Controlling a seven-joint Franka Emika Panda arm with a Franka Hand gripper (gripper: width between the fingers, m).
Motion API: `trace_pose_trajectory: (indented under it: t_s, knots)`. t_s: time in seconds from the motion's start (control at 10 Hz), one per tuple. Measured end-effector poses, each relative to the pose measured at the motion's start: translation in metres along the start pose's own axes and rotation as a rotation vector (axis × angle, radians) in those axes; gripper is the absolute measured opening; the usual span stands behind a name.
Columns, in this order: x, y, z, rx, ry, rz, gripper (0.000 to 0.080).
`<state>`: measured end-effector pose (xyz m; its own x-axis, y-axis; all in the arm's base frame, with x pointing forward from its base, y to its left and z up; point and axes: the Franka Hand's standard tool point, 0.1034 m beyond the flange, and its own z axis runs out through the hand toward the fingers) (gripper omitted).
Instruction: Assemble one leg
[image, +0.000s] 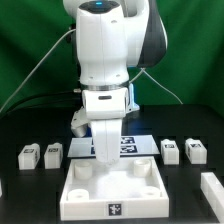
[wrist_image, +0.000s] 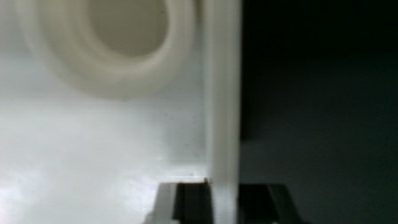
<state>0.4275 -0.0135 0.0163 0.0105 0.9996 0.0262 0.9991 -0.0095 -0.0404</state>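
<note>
Four small white legs with marker tags lie on the black table: two on the exterior view's left (image: 28, 153) (image: 52, 152) and two on its right (image: 170, 150) (image: 196, 151). None is held. My gripper (image: 105, 158) points straight down onto the far wall of the large white square tray (image: 150, 190). In the wrist view my gripper (wrist_image: 224, 203) has its dark fingers (wrist_image: 187, 205) on either side of the tray's thin upright wall (wrist_image: 221, 100), shut on it. A round corner socket (wrist_image: 116, 40) shows beside the wall.
The marker board (image: 135, 143) lies just behind the tray, partly hidden by my arm. A white block (image: 213, 190) sits at the exterior view's right edge, and another white piece shows at its left edge (image: 2, 186).
</note>
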Motion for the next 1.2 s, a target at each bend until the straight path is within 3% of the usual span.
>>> trace_pose_trajectory:
  t_s: [0.7,0.9,1.2]
  knots:
    - [0.000,0.001,0.000,-0.001,0.000,-0.001,0.0054]
    - [0.011,0.018,-0.001,-0.028,0.009,-0.026,0.0054]
    - [0.044,0.043,-0.003,-0.056,0.032,-0.007,0.0054]
